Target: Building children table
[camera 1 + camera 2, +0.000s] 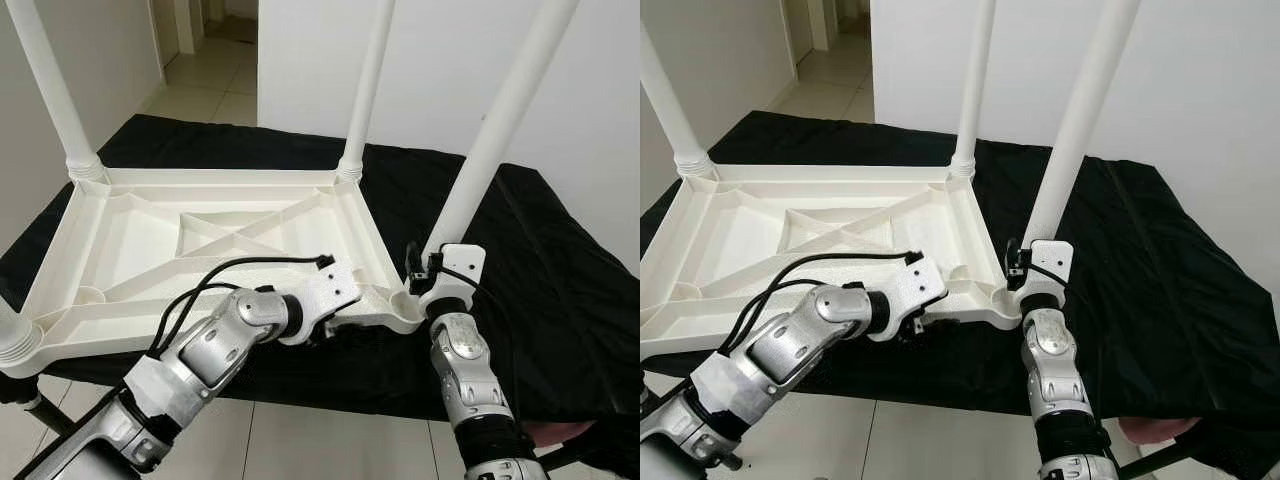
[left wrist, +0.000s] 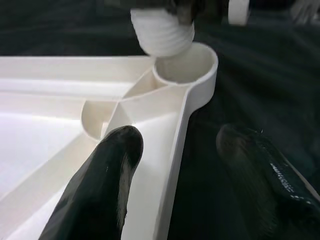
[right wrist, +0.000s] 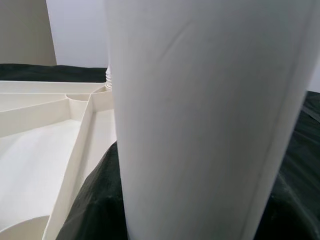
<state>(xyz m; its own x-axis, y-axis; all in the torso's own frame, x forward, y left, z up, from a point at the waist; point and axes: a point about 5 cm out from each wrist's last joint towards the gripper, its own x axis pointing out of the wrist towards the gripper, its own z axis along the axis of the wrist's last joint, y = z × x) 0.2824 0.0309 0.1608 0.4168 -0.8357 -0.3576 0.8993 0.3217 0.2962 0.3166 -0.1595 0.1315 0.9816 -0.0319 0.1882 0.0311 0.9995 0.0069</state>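
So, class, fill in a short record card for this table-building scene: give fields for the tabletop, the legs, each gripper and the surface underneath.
tabletop: white tabletop, upside down, ribbed underside showing
fitted legs: three white legs upright in corner sockets
fourth leg: loose leg, tilted, threaded end just above the empty socket
right gripper: right gripper shut on the loose leg
left gripper: left gripper open, straddling the tabletop's rim near that socket
surface: black cloth

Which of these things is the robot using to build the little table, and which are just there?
For the job:
- upside-down white tabletop
- table leg held by the right gripper above the empty corner socket
- left gripper, open, straddling the tabletop's rim
- three legs already standing in their corners, such as this one

Just there:
- black cloth
- tiled floor
- wall
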